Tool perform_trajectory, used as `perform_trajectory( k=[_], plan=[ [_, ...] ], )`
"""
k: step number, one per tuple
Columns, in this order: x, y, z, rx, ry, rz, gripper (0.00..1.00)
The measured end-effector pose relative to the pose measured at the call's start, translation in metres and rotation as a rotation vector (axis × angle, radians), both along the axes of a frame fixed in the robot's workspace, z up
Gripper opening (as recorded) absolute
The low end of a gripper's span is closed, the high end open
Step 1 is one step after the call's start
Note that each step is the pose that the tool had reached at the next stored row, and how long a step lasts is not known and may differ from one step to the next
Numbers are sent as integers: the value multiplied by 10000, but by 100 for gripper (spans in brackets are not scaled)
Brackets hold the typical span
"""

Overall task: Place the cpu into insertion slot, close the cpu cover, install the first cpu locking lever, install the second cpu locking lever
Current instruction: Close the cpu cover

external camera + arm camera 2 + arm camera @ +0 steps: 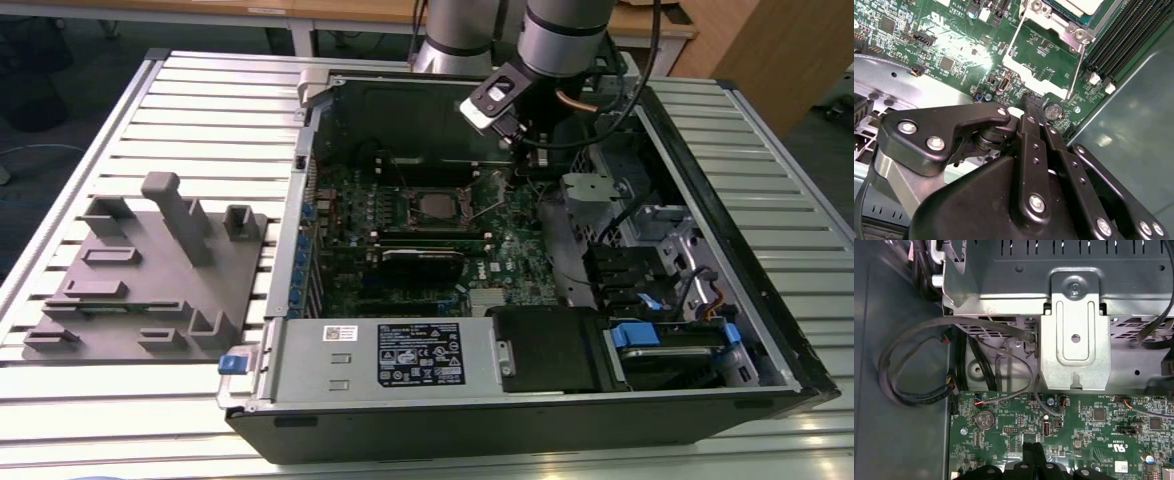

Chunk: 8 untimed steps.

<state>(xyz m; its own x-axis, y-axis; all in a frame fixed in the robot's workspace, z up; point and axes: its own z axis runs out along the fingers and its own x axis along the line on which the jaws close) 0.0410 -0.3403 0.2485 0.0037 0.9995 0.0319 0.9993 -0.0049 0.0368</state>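
- My gripper [1030, 100] has its fingers pressed together on nothing, just above the green circuit board [954, 45].
- The cpu [1081, 4] sits in the insertion slot [404, 207], ahead of the gripper and apart from it.
- The cpu cover [1054, 22] appears lowered over it.
- The two wire locking levers [1013, 45] look raised, so I judge both lever steps undone.

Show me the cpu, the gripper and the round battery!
cpu [435, 206]: exterior view, middle of its metal top.
gripper [1033, 446]: first wrist view, its dark tip.
round battery [985, 418]: first wrist view, centre of its face.
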Motion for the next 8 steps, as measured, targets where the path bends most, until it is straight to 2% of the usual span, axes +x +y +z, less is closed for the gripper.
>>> perform_trajectory(
  k=[8],
  plan=[
    [2, 0, -43, 0, 0, -1, 11]
  ],
)
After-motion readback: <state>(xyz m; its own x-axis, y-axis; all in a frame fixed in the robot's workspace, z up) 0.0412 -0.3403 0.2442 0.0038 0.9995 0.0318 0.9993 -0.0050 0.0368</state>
